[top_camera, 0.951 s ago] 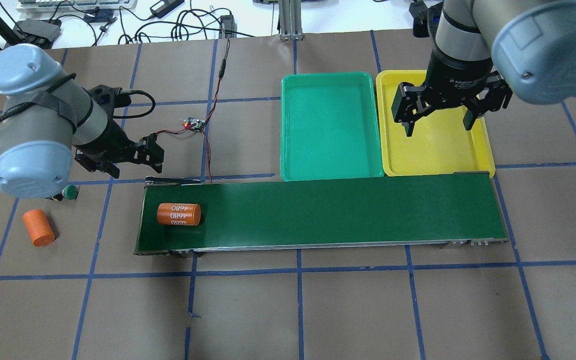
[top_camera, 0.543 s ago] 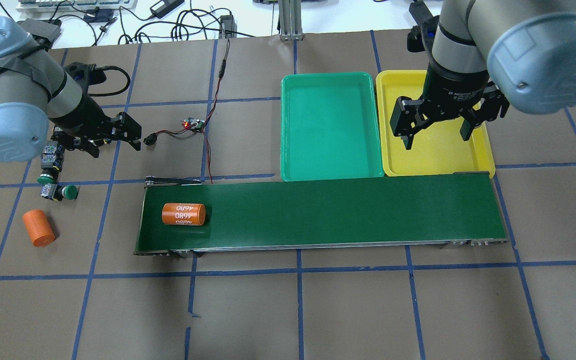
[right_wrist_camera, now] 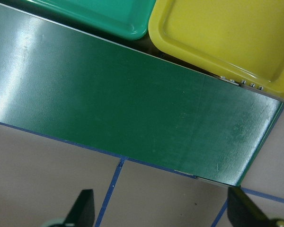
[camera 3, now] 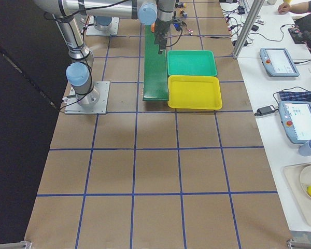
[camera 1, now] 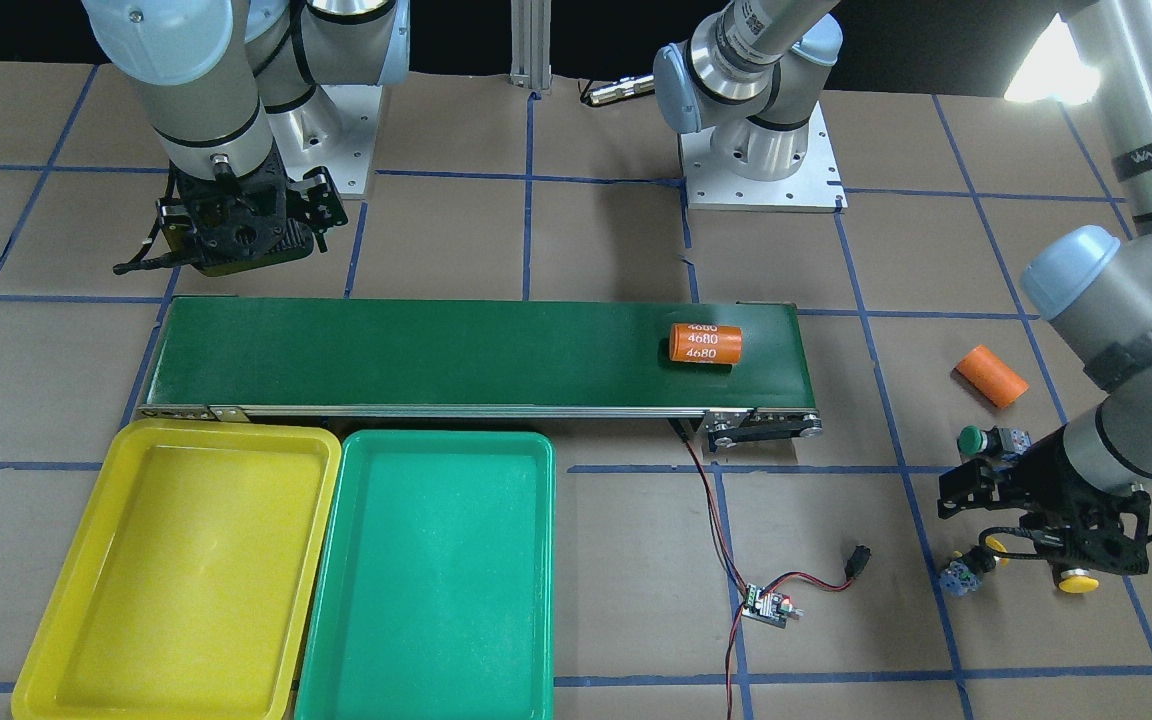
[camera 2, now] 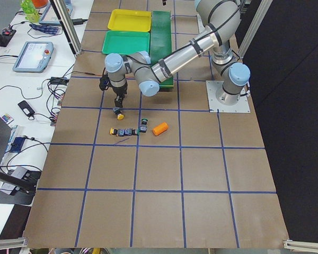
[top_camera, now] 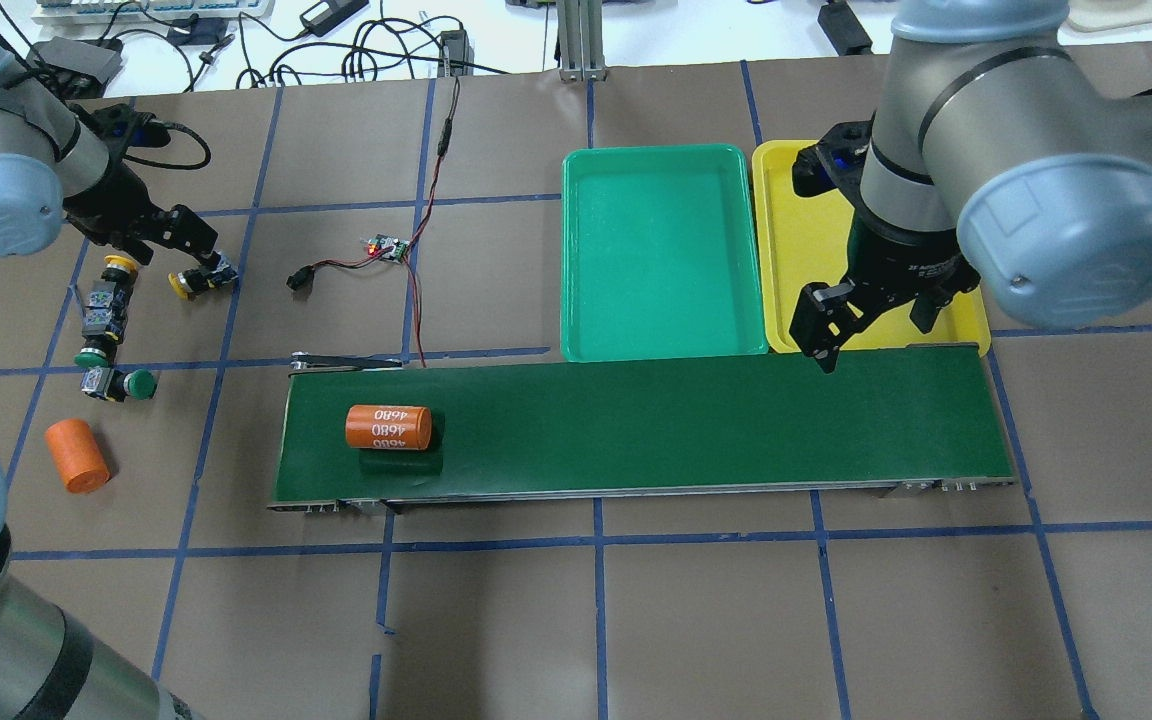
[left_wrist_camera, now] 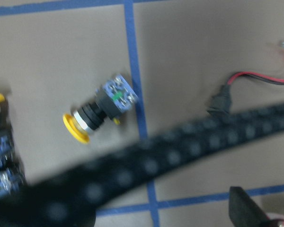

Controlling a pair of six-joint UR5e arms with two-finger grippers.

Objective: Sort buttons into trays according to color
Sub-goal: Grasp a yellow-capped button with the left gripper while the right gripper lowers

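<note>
Two yellow buttons (top_camera: 198,283) (top_camera: 119,265) and two green buttons (top_camera: 136,384) (top_camera: 91,352) lie on the table at the far left. My left gripper (top_camera: 151,240) hovers open above the yellow ones and holds nothing. The left wrist view shows one yellow button (left_wrist_camera: 97,116) on its side. My right gripper (top_camera: 871,325) is open and empty over the seam between the yellow tray (top_camera: 806,200) and the belt. The green tray (top_camera: 661,250) lies beside the yellow one. Both trays are empty.
A long dark-green conveyor belt (top_camera: 686,425) runs in front of the trays, with an orange cylinder (top_camera: 388,427) on its left end. A second orange cylinder (top_camera: 76,455) lies near the green buttons. A small circuit board (top_camera: 386,247) with wires lies behind the belt.
My left gripper moved back and to the left, uncovering the buttons. My right gripper moved from over the yellow tray toward the belt. The cylinder on the belt shifted slightly right.
</note>
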